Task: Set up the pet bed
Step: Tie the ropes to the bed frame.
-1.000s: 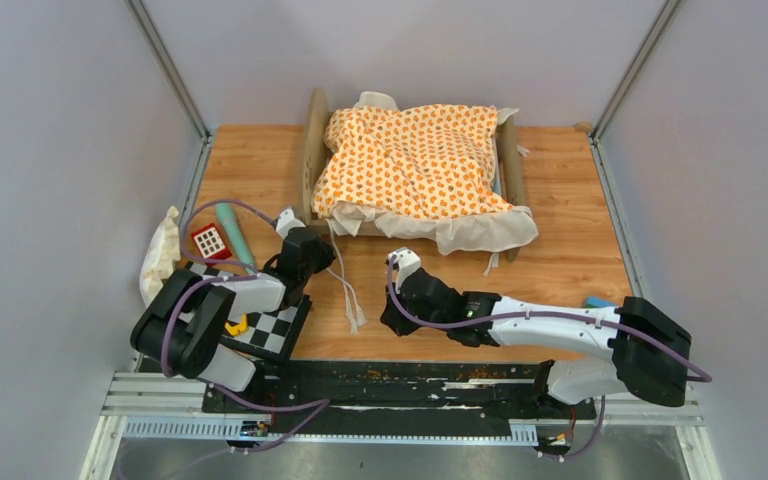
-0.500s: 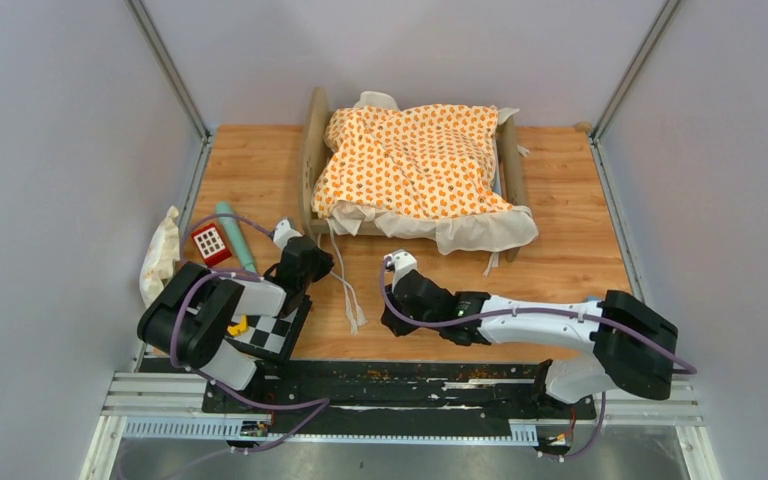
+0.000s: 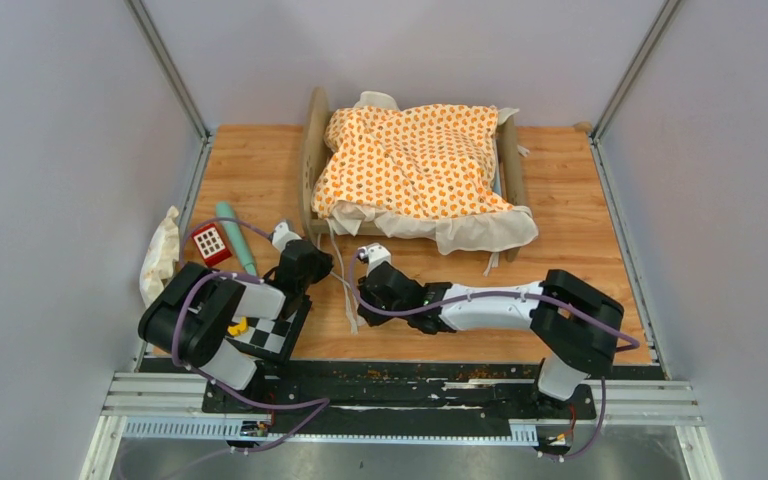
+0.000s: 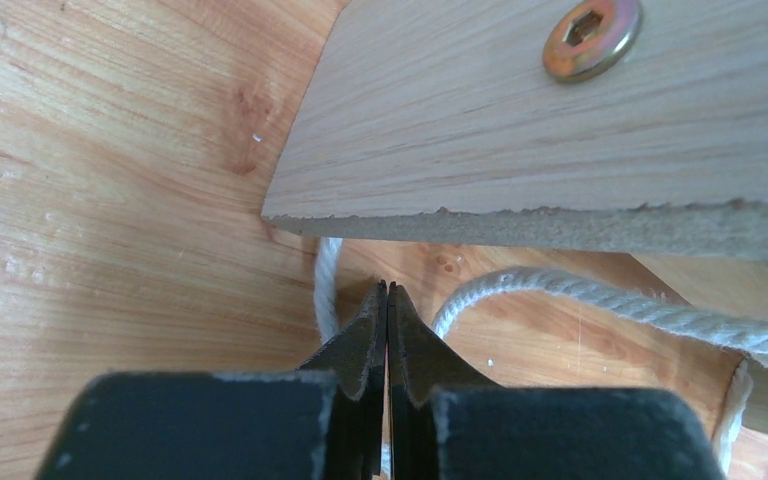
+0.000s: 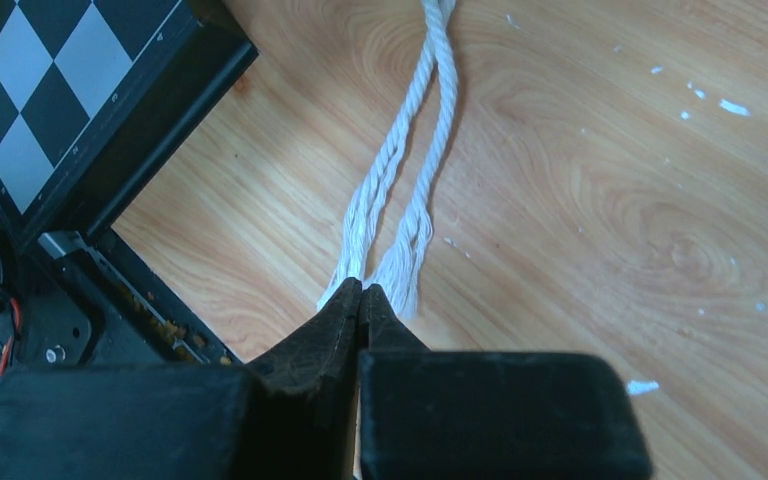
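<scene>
Top external view showed the light-wood pet bed (image 3: pixel 312 150) with rounded end boards at the far middle of the desk (image 3: pixel 580 230), an orange-patterned cushion (image 3: pixel 410 160) draped over it. Both pincers were pressed closed, seemingly empty: left pincer (image 4: pixel 387 290) at an end board's foot, right pincer (image 5: pixel 361 285) above the frayed white cord ties (image 5: pixel 390 200), probably to gather them.

White-and-black arms (image 3: pixel 480 305) carry purple cables (image 3: pixel 172 330); left claw (image 4: pixel 387 290) and right claw (image 5: pixel 361 285) are black.

My wooden table (image 3: pixel 580 200) carries the pet bed (image 3: pixel 312 160) at its far side. Nearer to me lie two white cords (image 5: pixel 412 235), a checkered board (image 3: pixel 278 335), a teal stick (image 3: pixel 235 235) and a red block (image 3: pixel 209 242).
</scene>
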You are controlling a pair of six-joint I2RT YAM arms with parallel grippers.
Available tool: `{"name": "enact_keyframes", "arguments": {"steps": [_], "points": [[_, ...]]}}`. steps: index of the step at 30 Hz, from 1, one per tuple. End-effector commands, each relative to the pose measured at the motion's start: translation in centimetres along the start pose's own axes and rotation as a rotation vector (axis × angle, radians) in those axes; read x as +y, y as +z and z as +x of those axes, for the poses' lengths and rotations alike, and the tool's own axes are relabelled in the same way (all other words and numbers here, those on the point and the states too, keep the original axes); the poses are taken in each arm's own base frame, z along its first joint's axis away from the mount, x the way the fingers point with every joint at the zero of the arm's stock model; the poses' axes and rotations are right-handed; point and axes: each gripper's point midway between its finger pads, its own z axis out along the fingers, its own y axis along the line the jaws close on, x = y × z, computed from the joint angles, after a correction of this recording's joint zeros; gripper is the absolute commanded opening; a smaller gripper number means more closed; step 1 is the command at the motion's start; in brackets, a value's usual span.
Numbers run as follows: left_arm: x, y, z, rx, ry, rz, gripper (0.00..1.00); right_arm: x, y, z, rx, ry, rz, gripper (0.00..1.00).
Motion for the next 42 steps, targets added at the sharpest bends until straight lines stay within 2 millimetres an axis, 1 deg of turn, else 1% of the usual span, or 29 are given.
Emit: {"name": "enact_keyframes", "arguments": {"steps": [1,5,9,19,24,28,29,30,36,40,42], "points": [[3.7,-0.9,2.0,0.065,0.05,-0.109,0.0,2.5,1.1,-2.7,-0.06,0.033,-0.081,0.0],[3.9,-1.1,2.1,0.065,0.051,-0.111,0.0,2.8,2.2,-2.2,-0.038,0.034,-0.101,0.0],[4.1,-1.3,2.3,0.07,0.054,-0.114,0.0,2.5,3.0,-1.7,-0.019,0.042,-0.097,0.0],[4.2,-1.3,2.3,0.071,0.059,-0.113,0.0,0.9,3.9,-0.5,0.01,0.063,-0.037,0.0],[4.3,-1.4,2.3,0.069,0.062,-0.115,0.0,-0.6,4.3,0.2,0.03,0.072,0.032,0.0],[4.3,-1.5,2.2,0.068,0.064,-0.115,0.0,-1.9,4.0,0.0,0.026,0.067,0.094,0.0],[4.3,-1.5,2.2,0.068,0.063,-0.113,0.0,-2.0,4.0,-0.3,0.017,0.062,0.101,0.0],[4.4,-1.6,2.3,0.069,0.065,-0.115,0.0,-2.6,3.8,0.1,0.034,0.053,0.126,0.0],[4.5,-1.8,2.4,0.077,0.076,-0.115,0.0,-4.5,3.7,-0.9,0.033,-0.023,0.206,0.0],[4.7,-2.2,2.4,0.079,0.083,-0.119,0.0,-6.6,4.1,-1.6,0.041,-0.117,0.307,0.0],[4.9,-2.4,2.4,0.079,0.085,-0.119,0.0,-7.2,4.3,-2.2,0.041,-0.173,0.343,0.0]]}}
